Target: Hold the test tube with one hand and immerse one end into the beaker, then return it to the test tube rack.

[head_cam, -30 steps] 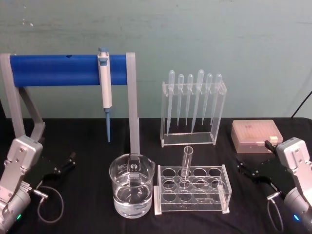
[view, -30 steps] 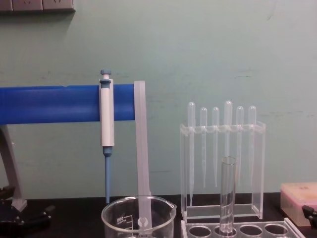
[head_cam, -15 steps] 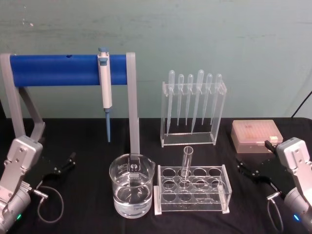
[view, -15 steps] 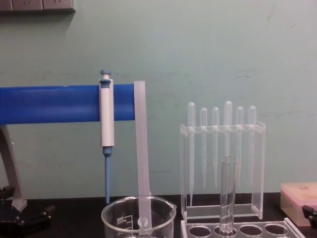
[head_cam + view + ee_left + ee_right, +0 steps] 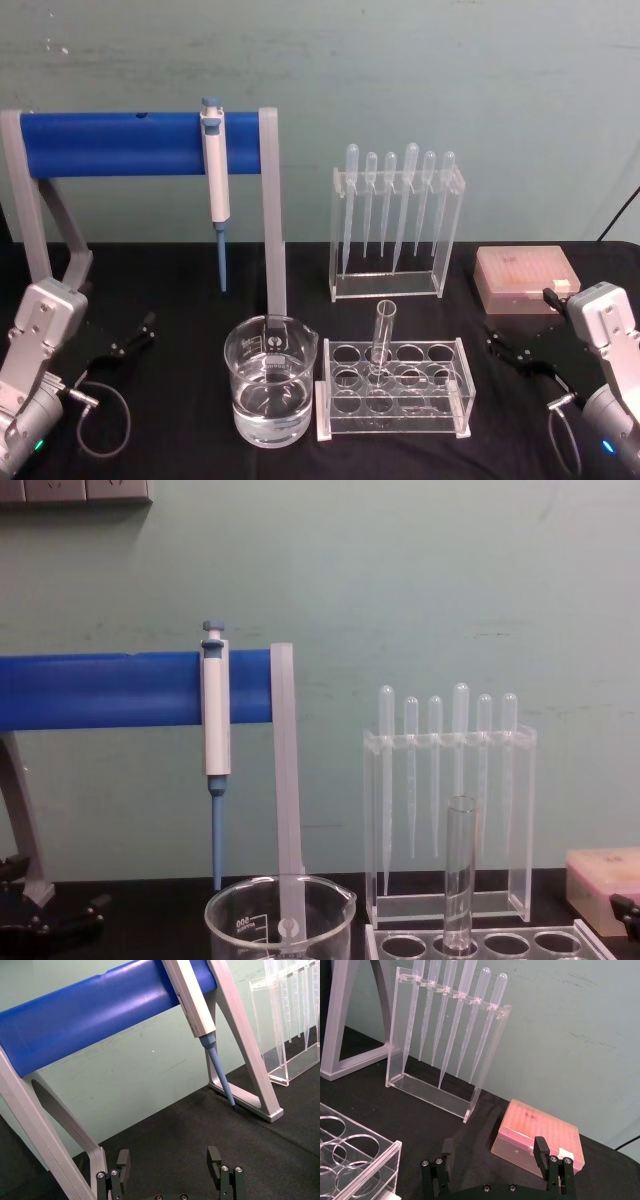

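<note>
The test tube [image 5: 383, 333] stands upright in the clear plastic rack [image 5: 461, 392] near the middle of the black surface [image 5: 180, 290], its open rim up and its rounded end down in a hole of the second column from the left; which row cannot be told for sure. It is plain clear glass, looks empty, and rises well above the rack's top plate, which the chest view [image 5: 460, 870] shows from the side. Nothing touches it. Just beside the rack on its left sits the beaker [image 5: 243, 372], wide clear glass with white marks on its wall and a spout on the side nearest the rack, holding clear liquid in its lower part. The left claw [image 5: 133, 333] rests low over the surface at the far left, well apart from the beaker; its wrist view shows its black fingers [image 5: 214, 1157] spread wide with nothing between them. The right claw [image 5: 505, 345] sits at the far right, near a pink box [image 5: 525, 278], and its fingers [image 5: 540, 1146] are likewise spread and empty. Behind the rack stands a clear stand [image 5: 449, 235] hung with thin plastic pipettes [image 5: 410, 195]. To the left, a white-and-blue pipettor [image 5: 215, 185] hangs from a blue bar [image 5: 110, 143] on grey legs.
</note>
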